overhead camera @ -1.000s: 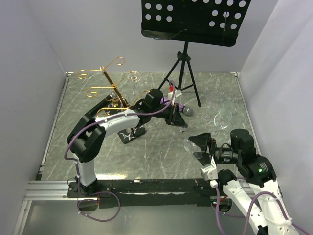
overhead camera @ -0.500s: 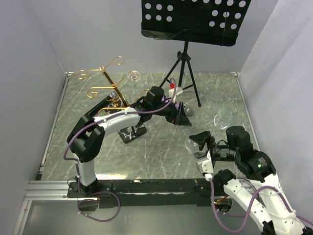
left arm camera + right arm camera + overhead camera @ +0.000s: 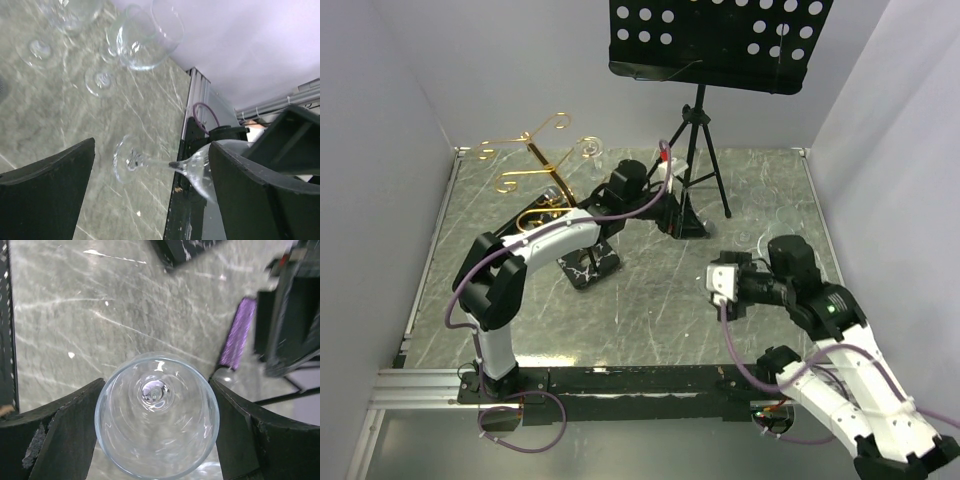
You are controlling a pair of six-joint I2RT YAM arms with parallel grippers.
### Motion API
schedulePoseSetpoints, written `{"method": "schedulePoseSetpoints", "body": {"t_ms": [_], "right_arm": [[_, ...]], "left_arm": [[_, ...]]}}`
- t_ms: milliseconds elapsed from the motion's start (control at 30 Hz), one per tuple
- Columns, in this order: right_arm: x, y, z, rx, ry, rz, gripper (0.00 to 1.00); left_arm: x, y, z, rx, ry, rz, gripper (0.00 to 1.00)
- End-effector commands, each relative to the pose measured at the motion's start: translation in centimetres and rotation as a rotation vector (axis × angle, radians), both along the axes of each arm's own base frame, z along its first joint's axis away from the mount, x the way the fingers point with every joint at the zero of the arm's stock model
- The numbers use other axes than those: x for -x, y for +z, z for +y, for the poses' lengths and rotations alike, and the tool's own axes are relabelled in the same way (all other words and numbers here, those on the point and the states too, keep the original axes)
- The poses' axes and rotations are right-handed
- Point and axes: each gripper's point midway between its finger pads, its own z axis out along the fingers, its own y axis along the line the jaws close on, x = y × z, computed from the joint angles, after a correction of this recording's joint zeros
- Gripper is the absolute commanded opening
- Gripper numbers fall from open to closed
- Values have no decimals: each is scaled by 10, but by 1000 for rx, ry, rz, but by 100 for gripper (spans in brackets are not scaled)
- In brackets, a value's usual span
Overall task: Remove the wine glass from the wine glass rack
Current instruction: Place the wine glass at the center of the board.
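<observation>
The gold wine glass rack (image 3: 542,170) leans at the back left of the counter (image 3: 650,315). The left gripper (image 3: 152,148) is beside the music stand's tripod (image 3: 698,150); its jaws are wide, with nothing gripped. In the top view the wine glass (image 3: 156,432) is hardly seen. The right wrist view looks into its bowl, clamped in the right gripper (image 3: 156,412) well apart from the rack. Only the left wrist view shows its stem and foot, and other glasses (image 3: 145,40).

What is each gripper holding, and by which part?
Right gripper holds a wine glass by its bowl, between both fingers. Left gripper is open, holding nothing.
</observation>
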Motion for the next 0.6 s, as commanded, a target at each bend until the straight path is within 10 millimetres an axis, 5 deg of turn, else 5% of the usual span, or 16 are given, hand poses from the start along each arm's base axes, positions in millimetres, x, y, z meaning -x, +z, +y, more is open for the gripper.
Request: {"method": "schedulePoseSetpoints", "body": {"t_ms": [0,567], "right_arm": [[-35,26,6,-133,-162,20,46],[-122,6,-29,-184,-439,111,45]], "left_arm": [[-12,79,9,151,3,-176,98],[-9,82,16,162,26,-220,99]]}}
